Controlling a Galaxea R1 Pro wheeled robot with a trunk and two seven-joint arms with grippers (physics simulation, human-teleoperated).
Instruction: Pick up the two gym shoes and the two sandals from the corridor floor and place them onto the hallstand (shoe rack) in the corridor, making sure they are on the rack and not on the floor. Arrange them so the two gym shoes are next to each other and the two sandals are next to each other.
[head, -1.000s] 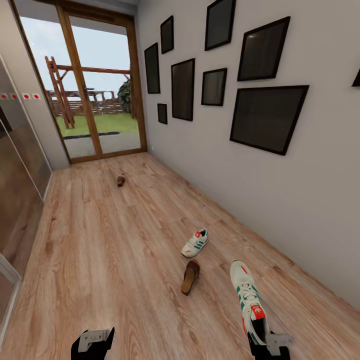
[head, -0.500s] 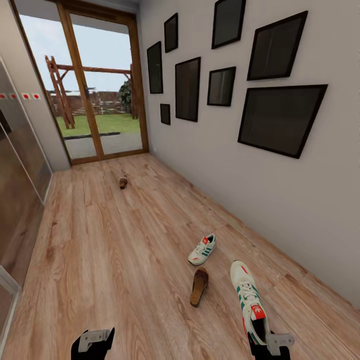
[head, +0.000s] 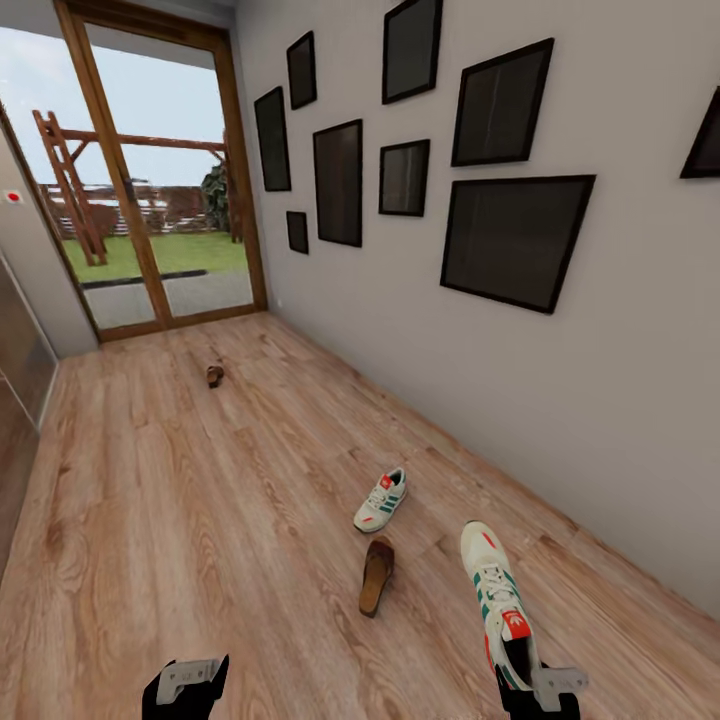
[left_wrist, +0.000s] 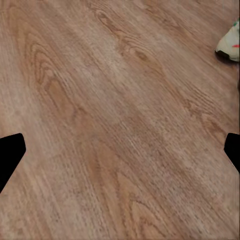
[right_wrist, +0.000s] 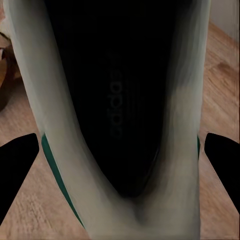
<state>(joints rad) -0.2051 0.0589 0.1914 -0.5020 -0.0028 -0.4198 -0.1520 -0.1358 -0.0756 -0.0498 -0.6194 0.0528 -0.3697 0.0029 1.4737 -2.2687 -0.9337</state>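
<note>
Sneaker (head: 497, 600) sits light and stiff in your right gripper (head: 535, 690), pinched at its heel collar; left gripper (head: 185, 685) hangs wide, empty, at seven o'clock.

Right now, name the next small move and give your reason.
Probably roll the base forward toward the sandal and lower the open left gripper to it. The right gripper already holds one gym shoe, the left is empty over bare floor, and that sandal lies nearest. The hallstand isn't visible, so loading both hands first seems sensible.
</note>
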